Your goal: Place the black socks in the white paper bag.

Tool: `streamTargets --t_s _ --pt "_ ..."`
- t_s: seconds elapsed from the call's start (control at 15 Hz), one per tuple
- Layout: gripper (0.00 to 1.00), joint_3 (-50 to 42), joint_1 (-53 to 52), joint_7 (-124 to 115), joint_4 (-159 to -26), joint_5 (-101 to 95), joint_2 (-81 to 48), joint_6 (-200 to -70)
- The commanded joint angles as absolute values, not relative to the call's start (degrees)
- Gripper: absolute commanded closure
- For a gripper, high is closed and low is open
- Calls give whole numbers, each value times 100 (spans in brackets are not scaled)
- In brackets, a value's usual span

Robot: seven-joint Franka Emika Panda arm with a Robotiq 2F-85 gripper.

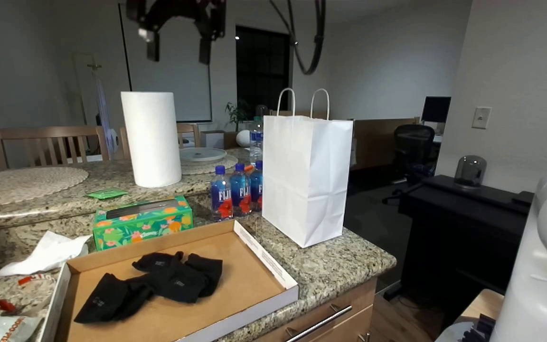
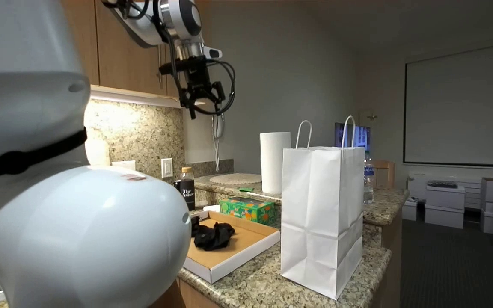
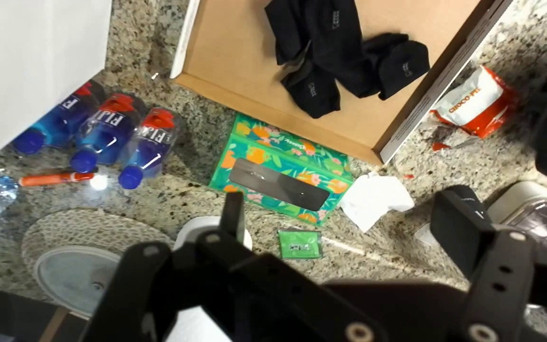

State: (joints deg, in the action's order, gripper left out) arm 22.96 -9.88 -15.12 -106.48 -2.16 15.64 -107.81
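Along the speckled stone desk (image 1: pixel 359 257), looks like a task at its very start: no delivery to be seen, nearly every step left. Near the desk's corner, white bag (image 1: pixel 307 178), upright on its base, with an inside hidden by the paper, so impossible to tell whether already holding anything. Just beside, with a strip of stone between, shallow cardboard tray (image 1: pixel 247 275). High over the desk, claw (image 1: pixel 179 54), with fingers (image 3: pixel 461 232) spread wide apart and no load between. Smallest and most important, black socks (image 1: pixel 174 280), lying in a loose, rumpled heap on the tray floor, well apart from the claw; exact number hard to make out. Left to do, at a guess: come down to the heap, grip, lift past the tray's rim, carry across above the bag, let go inside. Probably more than one trip, given the separate-looking bundles.
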Motion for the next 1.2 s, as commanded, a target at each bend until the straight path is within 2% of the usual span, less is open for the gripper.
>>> streamTargets --t_s 0.0,0.67,1.13 --pt "0 2623 -1144 -2504 -10962 -973 753 -11751" --pt "0 1783 -1600 -2632 -12081 -634 -1307 -13964" --pt "0 1256 -1942 -2780 -12557 -450 -2006 -15285"
